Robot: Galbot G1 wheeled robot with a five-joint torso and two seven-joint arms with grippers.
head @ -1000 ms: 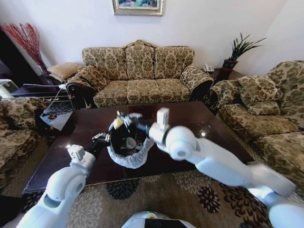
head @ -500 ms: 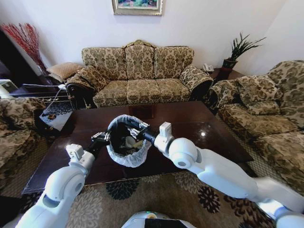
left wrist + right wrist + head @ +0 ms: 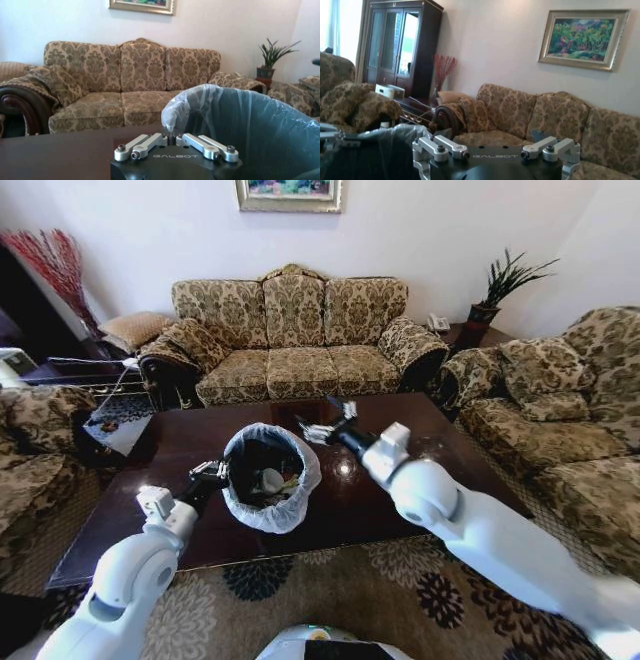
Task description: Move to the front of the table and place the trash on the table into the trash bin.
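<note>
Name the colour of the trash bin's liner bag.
Translucent white, over the black trash bin; head view shows it best.

Living room: sofas (image 3: 290, 330), framed painting (image 3: 580, 39).

"GALBOT" on left pincer (image 3: 175, 139), right pincer (image 3: 495, 144) housings.

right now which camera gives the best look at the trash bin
The head view: the trash bin shows whole, its inside visible, the left gripper at its rim. The left wrist view has only a close stretch of its bagged wall; the right wrist view catches an edge.
</note>
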